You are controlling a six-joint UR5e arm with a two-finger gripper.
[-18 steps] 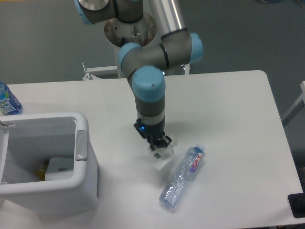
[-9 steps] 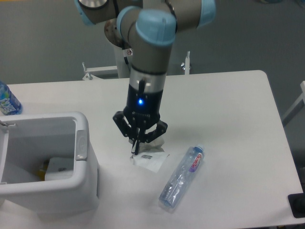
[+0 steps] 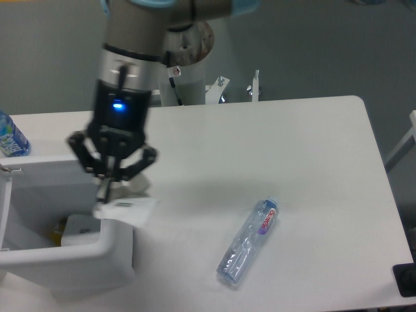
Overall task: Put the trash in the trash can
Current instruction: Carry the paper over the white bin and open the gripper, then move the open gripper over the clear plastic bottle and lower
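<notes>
Bottle with a blue label (image 3: pixel 11 136) sits at the far left edge, at about nine o'clock from the table's centre, and plays no part in the job. Just right of it and lower, the trash can (image 3: pixel 39 260) fills the seven o'clock corner of the table (image 3: pixel 312 143), with pale scraps already lying in its bottom. Over the can's right rim hangs the gripper (image 3: pixel 107 188), its jaws clamped on the paper wad (image 3: pixel 123 209), which dangles below the fingertips. A second ago the gripper was above the tabletop near the middle, already closed on that wad; since then it has lifted and swung toward nine o'clock, carrying the paper from the bare table to the bin's edge. That means the first piece of trash looks close to release, though the wad seems to hang over the rim rather than squarely above the opening, so a little more travel leftward would be safer. At about five o'clock, well apart from the arm, the crushed bottle (image 3: pixel 250 242) lies untouched on the table.
</notes>
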